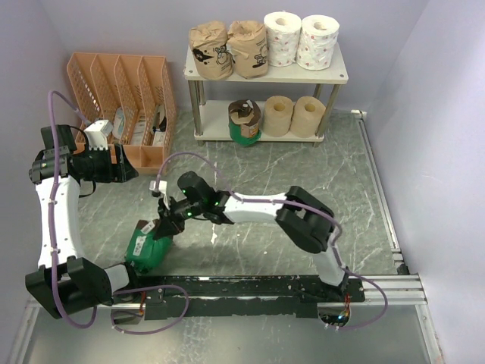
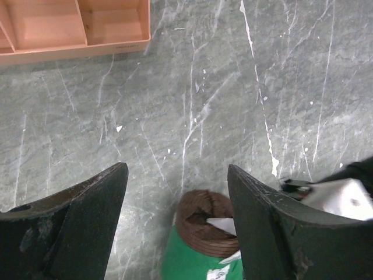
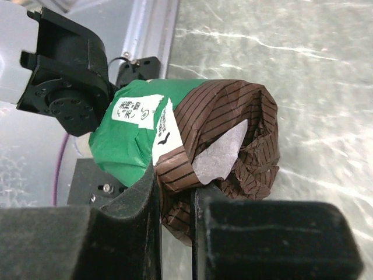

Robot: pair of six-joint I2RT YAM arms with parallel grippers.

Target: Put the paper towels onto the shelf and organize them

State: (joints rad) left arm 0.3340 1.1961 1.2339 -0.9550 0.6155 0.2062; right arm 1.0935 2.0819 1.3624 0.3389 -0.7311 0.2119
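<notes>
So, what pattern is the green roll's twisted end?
Brown with thin dark stripes; the roll shows best in right wrist view.

Adds up to eight paper towel rolls. Breaks down by kind:

- Two brown cartoon-print rolls [image 1: 210,49] [image 1: 248,47], far ahead of the right gripper [image 1: 163,226].
- Two white red-specked rolls [image 1: 283,38] [image 1: 318,42], just right of those.
- Two plain tan rolls [image 1: 277,115] [image 1: 308,115], likewise far ahead.
- Two green-wrapped: one green-wrapped roll [image 3: 131,137] right at the right gripper's fingertips, and a second green-wrapped roll [image 1: 245,125] far ahead, left of the tan pair.

One shelf [image 1: 337,74], with two boards. One orange file organizer [image 1: 79,72], just beyond the left gripper [image 1: 125,167], showing four slots. Two arms [image 1: 54,220] [image 1: 303,218], one gripper apiece.
</notes>
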